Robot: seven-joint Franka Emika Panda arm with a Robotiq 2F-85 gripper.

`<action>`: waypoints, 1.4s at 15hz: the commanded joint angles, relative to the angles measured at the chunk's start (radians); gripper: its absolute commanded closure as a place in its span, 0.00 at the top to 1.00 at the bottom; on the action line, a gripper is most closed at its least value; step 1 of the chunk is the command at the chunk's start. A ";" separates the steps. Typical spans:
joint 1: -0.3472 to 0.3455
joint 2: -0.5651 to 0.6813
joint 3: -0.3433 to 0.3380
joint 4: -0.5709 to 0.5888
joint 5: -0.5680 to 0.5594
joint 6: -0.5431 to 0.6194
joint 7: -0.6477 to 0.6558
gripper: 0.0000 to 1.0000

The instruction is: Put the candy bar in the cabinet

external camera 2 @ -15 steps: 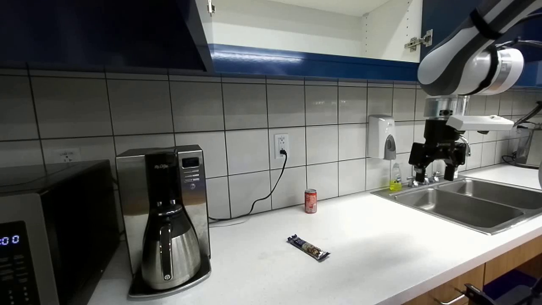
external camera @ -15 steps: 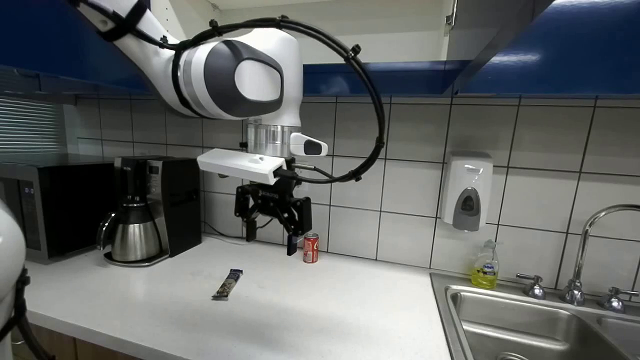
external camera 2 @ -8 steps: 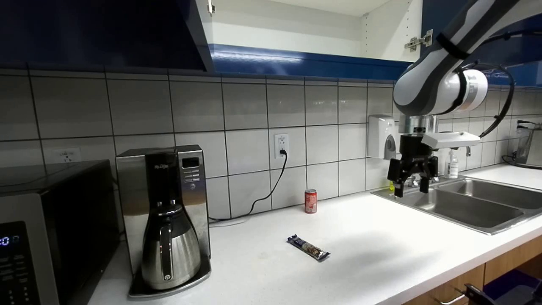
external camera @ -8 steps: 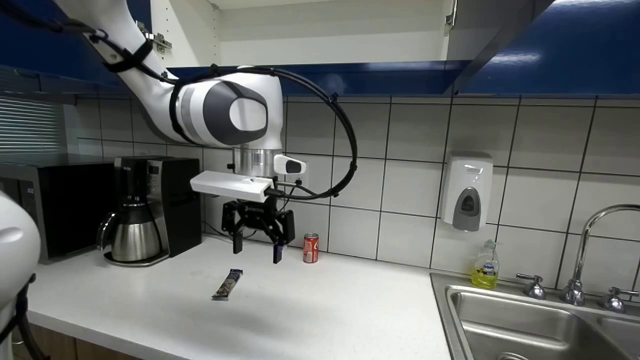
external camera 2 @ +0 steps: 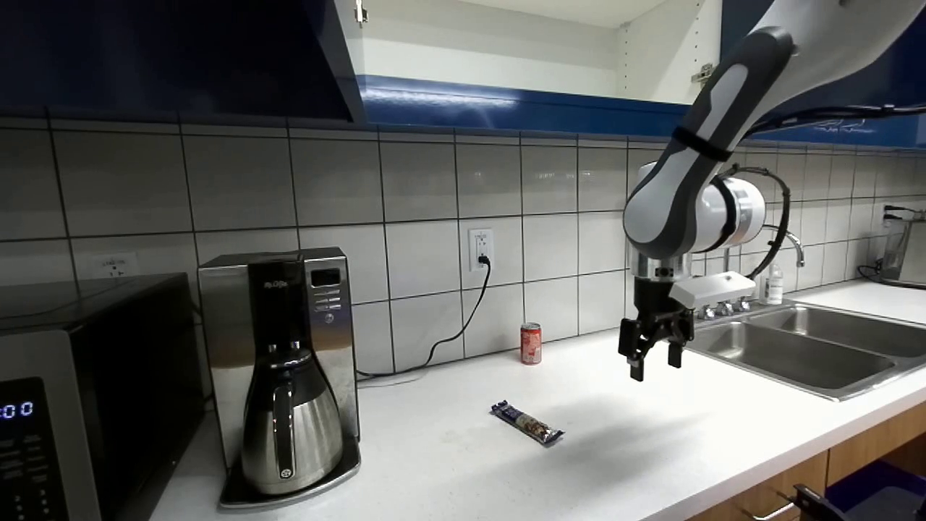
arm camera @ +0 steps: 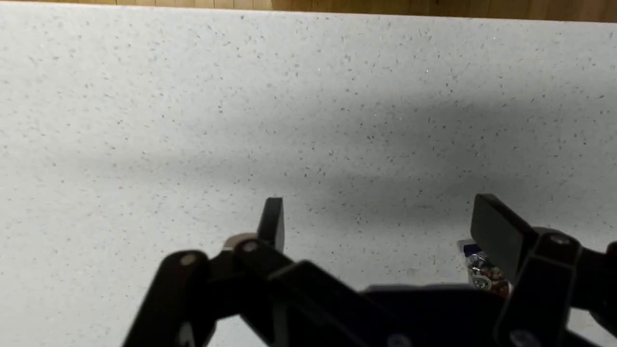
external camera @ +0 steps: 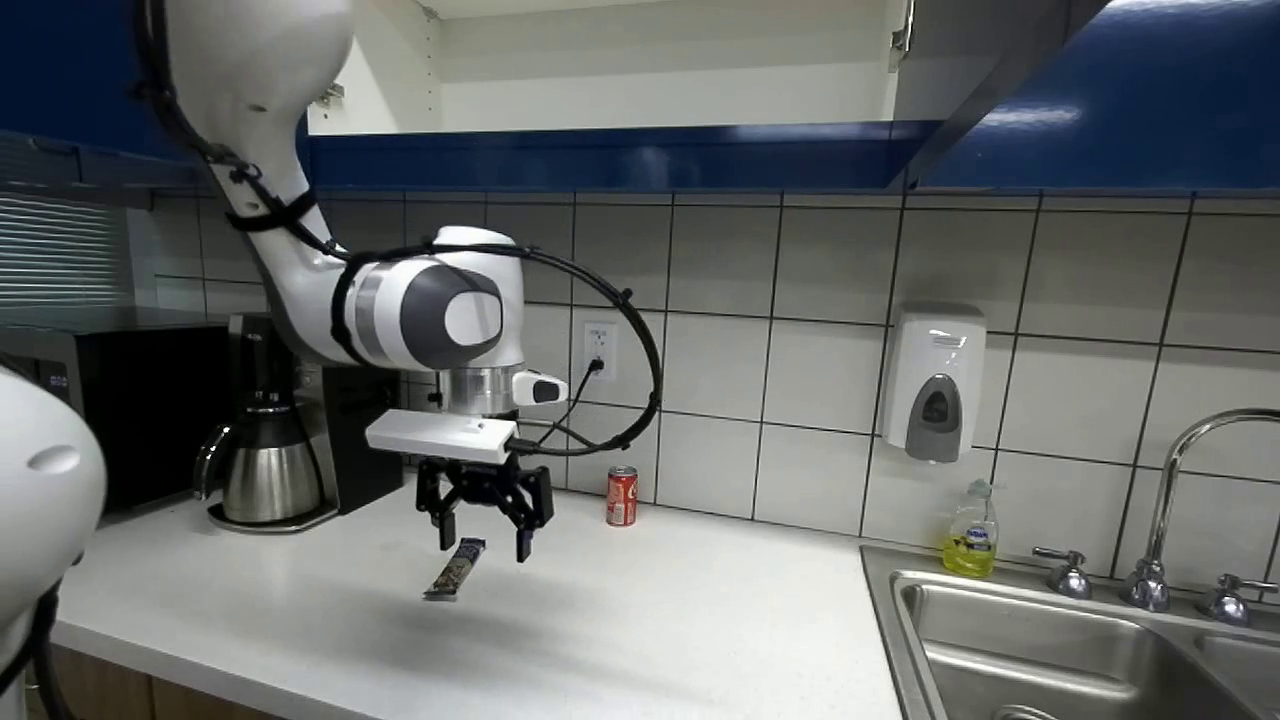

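Note:
The candy bar [external camera: 455,572] lies flat on the white counter in both exterior views [external camera 2: 527,422]. In the wrist view, part of the candy bar [arm camera: 479,270] shows beside the right finger, and the rest is hidden behind that finger. My gripper [external camera: 485,545] is open and empty, pointing down above the counter. In an exterior view the gripper [external camera 2: 655,367] hangs to the right of the bar and higher. In the wrist view the fingers [arm camera: 378,207] are wide apart with bare counter between them. The blue cabinet [external camera: 620,160] with white interior is open above the counter, also in an exterior view [external camera 2: 506,108].
A red can [external camera: 621,497] stands by the tiled wall behind the gripper. A coffee maker [external camera 2: 347,362] and a microwave [external camera 2: 130,376] stand at one end. A sink [external camera: 882,600], a dish soap bottle [external camera: 970,540] and a wall dispenser [external camera: 935,380] are at the other end.
My open gripper has come down toward the counter and moved left in both exterior views, closer to the candy bar. The bar, the can and the cabinet have not moved.

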 commanded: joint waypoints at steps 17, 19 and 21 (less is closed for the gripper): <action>0.022 0.324 0.084 0.211 -0.010 0.098 0.074 1.00; 0.015 0.322 0.085 0.212 -0.003 0.100 0.061 1.00; 0.011 0.325 0.089 0.217 0.002 0.107 0.053 1.00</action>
